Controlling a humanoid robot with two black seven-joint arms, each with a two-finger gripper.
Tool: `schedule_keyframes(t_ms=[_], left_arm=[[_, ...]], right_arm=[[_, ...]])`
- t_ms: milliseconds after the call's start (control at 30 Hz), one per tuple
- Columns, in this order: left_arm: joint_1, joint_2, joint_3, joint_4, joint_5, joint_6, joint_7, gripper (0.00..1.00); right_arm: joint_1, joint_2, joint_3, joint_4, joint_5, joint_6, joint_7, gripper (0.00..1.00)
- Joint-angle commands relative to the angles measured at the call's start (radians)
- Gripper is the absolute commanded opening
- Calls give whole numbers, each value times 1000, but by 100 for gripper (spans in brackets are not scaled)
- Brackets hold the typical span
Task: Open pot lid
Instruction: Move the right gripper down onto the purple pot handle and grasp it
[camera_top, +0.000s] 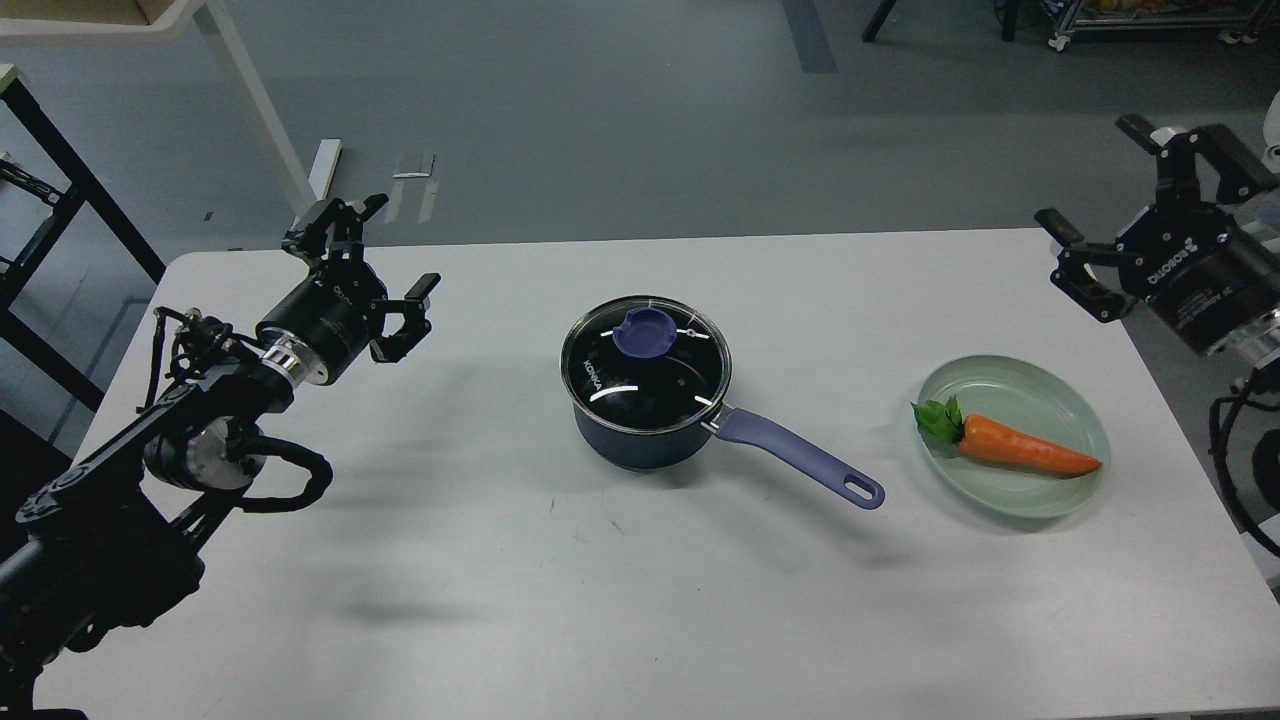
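- Right now the lid (645, 362) sits flat on the pot (640, 440), at the centre of the frame, on the white table (500, 600); nothing of the task is done yet.
- By my judgement the lid is stiff, smooth glass with a thin metal rim: slippery on its face, breakable if dropped, and fairly light.
- Best hold, I think, is the purple-blue knob (643, 332), which sits toward the lid's upper edge as seen from my head; the rim lies too snug against the pot to pinch.
- Its long lavender handle (800, 456) runs down and right, ending in a hole; the pot looks light enough to slide if I pull sideways, so a straight lift seems wise.
- Counting outward: one pot, one lid, one pale green plate (1060, 400) at right of centre, with one carrot (1025, 452) lying on it, well apart from the pot.
- My left gripper (375, 255) hangs at the frame's left, fingers spread and holding nothing, well apart from the pot.
- My right gripper (1100, 205) hovers at the upper right edge, fingers likewise spread and empty, above and beyond the plate.
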Motion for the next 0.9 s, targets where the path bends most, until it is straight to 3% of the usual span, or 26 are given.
schedule_keyframes(t_ms=[0, 200, 400, 867], left_arm=[[-19, 15, 0, -1, 8, -18, -2, 99], [-24, 49, 5, -36, 8, -36, -4, 99], [-51, 55, 6, -56, 13, -36, -4, 99], [-74, 49, 8, -125, 14, -24, 1, 99]], right_arm=[[141, -28, -82, 44, -217, -1, -1, 100], [489, 21, -480, 87, -616, -40, -1, 100], [722, 187, -844, 102, -970, -201, -1, 100], [813, 471, -1116, -3, -1144, -217, -1, 98]])
